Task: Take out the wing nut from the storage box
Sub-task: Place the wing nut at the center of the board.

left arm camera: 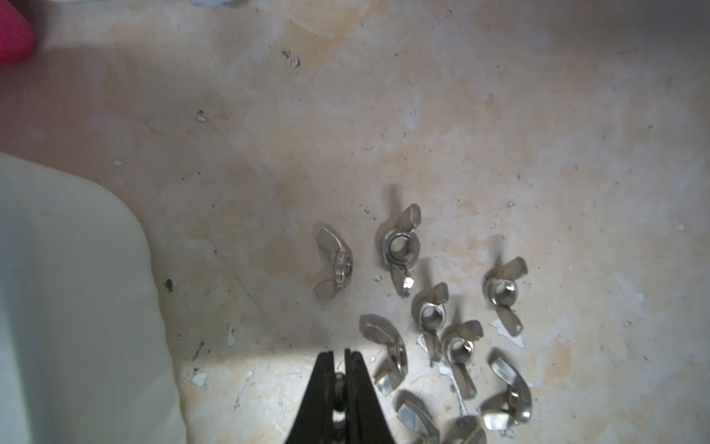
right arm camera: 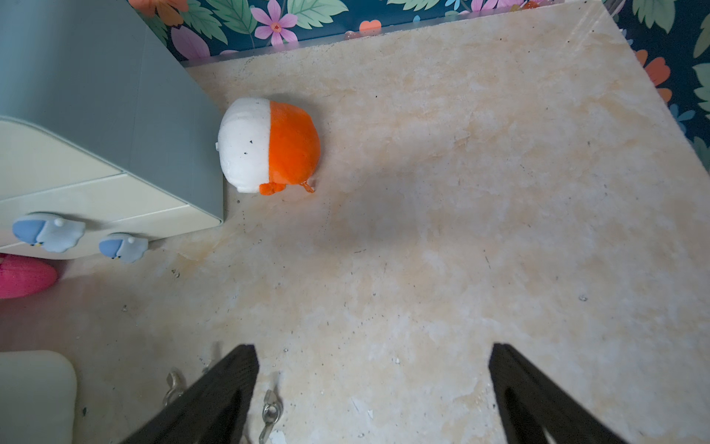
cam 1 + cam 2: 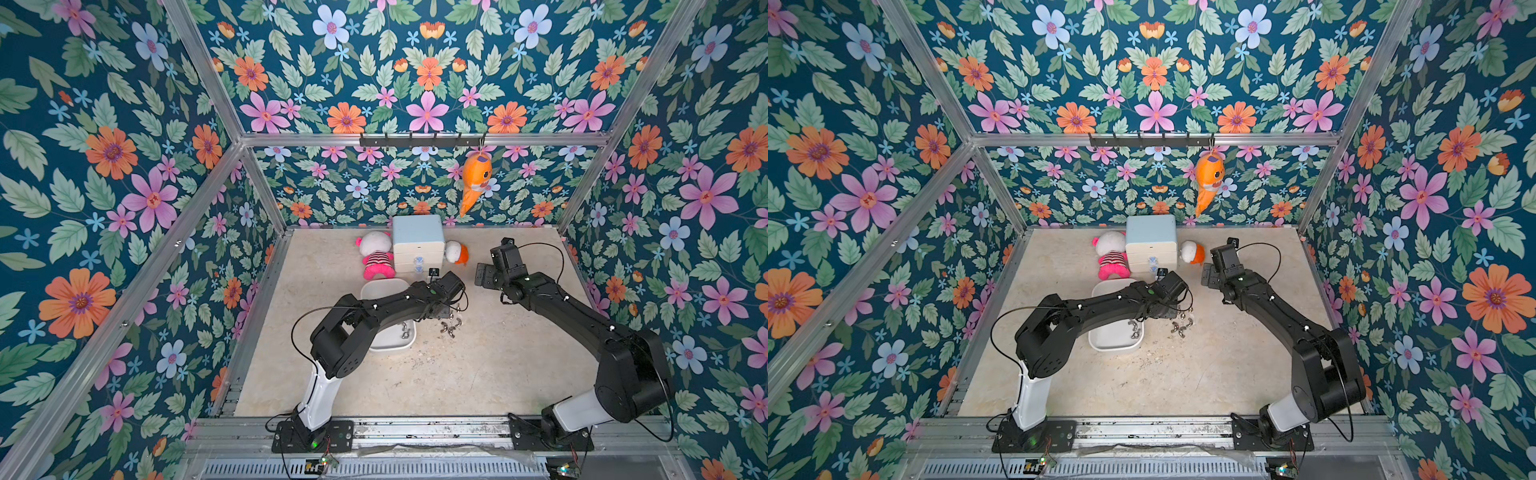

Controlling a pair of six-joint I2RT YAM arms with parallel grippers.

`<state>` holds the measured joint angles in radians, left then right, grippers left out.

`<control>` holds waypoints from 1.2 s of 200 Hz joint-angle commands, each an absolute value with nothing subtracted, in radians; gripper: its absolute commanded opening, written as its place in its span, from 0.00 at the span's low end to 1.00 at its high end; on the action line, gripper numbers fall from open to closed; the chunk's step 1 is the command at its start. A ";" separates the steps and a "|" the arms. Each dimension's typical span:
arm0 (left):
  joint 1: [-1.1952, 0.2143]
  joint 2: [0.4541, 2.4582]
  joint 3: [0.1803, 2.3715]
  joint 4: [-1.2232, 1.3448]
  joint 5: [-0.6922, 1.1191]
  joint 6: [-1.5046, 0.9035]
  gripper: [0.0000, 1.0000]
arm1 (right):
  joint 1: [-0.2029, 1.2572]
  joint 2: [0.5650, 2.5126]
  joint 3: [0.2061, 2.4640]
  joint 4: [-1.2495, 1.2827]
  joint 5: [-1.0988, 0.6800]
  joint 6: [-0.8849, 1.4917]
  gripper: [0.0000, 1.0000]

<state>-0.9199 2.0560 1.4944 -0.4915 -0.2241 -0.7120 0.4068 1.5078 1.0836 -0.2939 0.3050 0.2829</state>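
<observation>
The storage box (image 3: 388, 345), a shallow white tray, lies on the table under my left arm, with two wing nuts (image 3: 405, 330) showing in its near end. Its rim (image 1: 88, 307) sits to one side in the left wrist view. My left gripper (image 1: 339, 351) is shut on a wing nut (image 1: 338, 380), held just above the table beside the box. Several loose wing nuts (image 1: 430, 311) lie on the table close by, also seen in both top views (image 3: 1181, 326). My right gripper (image 2: 372, 348) hangs open and empty further right, above bare table.
A white drawer cabinet with a pale-blue top (image 3: 417, 239) stands at the back. A pink-and-white plush (image 3: 376, 257) lies to its left and an orange-and-white plush (image 2: 269, 144) to its right. An orange toy fish (image 3: 476, 178) hangs from the rail.
</observation>
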 commanded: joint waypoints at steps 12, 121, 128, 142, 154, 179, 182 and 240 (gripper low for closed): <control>-0.920 2.061 1.484 -0.473 -0.223 -0.729 0.05 | 0.407 1.503 1.082 -0.293 0.314 0.280 0.99; -0.917 2.097 1.494 -0.468 -0.243 -0.716 0.06 | 0.408 1.500 1.074 -0.288 0.313 0.281 0.99; -0.916 2.104 1.502 -0.477 -0.244 -0.715 0.06 | 0.408 1.500 1.074 -0.288 0.313 0.281 0.99; -0.914 2.110 1.507 -0.483 -0.248 -0.713 0.06 | 0.408 1.499 1.074 -0.289 0.315 0.281 0.99; -0.913 2.109 1.506 -0.482 -0.248 -0.712 0.07 | 0.407 1.497 1.074 -0.290 0.315 0.281 0.99; -0.910 2.115 1.509 -0.484 -0.250 -0.708 0.09 | 0.408 1.499 1.072 -0.288 0.316 0.281 0.99; -0.910 2.116 1.509 -0.484 -0.249 -0.709 0.09 | 0.408 1.499 1.072 -0.287 0.315 0.281 0.99; -0.908 2.103 1.506 -0.486 -0.251 -0.710 0.20 | 0.407 1.496 1.069 -0.289 0.317 0.281 0.99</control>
